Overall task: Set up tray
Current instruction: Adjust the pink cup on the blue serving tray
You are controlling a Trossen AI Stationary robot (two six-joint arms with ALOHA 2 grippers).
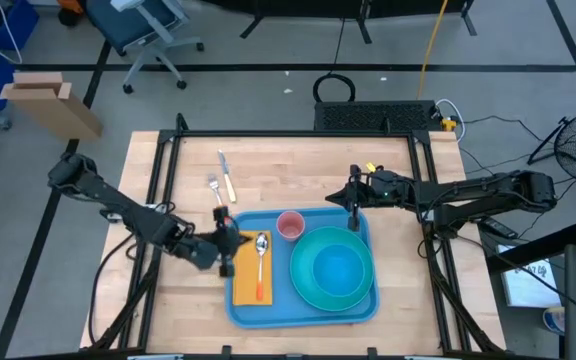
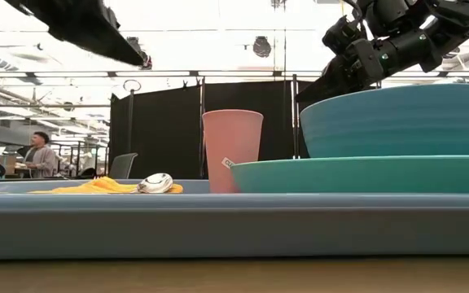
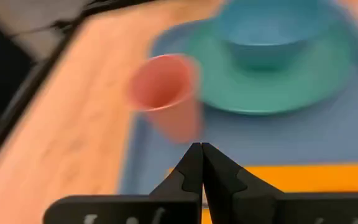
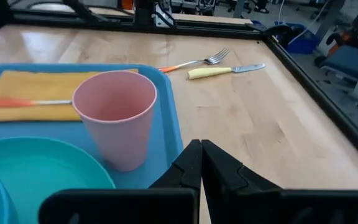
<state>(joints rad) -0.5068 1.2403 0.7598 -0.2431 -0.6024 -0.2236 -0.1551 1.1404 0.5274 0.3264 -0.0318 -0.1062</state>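
Observation:
The blue tray (image 1: pixel 268 312) lies in the middle of the table. On it are a yellow napkin (image 1: pixel 247 282) with an orange-handled spoon (image 1: pixel 261 262), a pink cup (image 1: pixel 290 225) standing upright, and a teal plate (image 1: pixel 303 285) with a blue bowl (image 1: pixel 336 270) in it. My left gripper (image 1: pixel 230 240) is shut and hovers over the tray's left edge, by the napkin (image 3: pixel 316 177). My right gripper (image 1: pixel 354 218) is also shut and hangs over the tray's far right corner, beside the cup (image 4: pixel 117 118). The low view shows both arms held well above the tray (image 2: pixel 218 220).
A fork (image 1: pixel 215 186) and a yellow-handled knife (image 1: pixel 227 174) lie on the bare wood beyond the tray's far left corner, also seen as the fork (image 4: pixel 194 62) and the knife (image 4: pixel 225 70). A black frame runs along the table's edges. A person (image 2: pixel 41 156) sits far behind.

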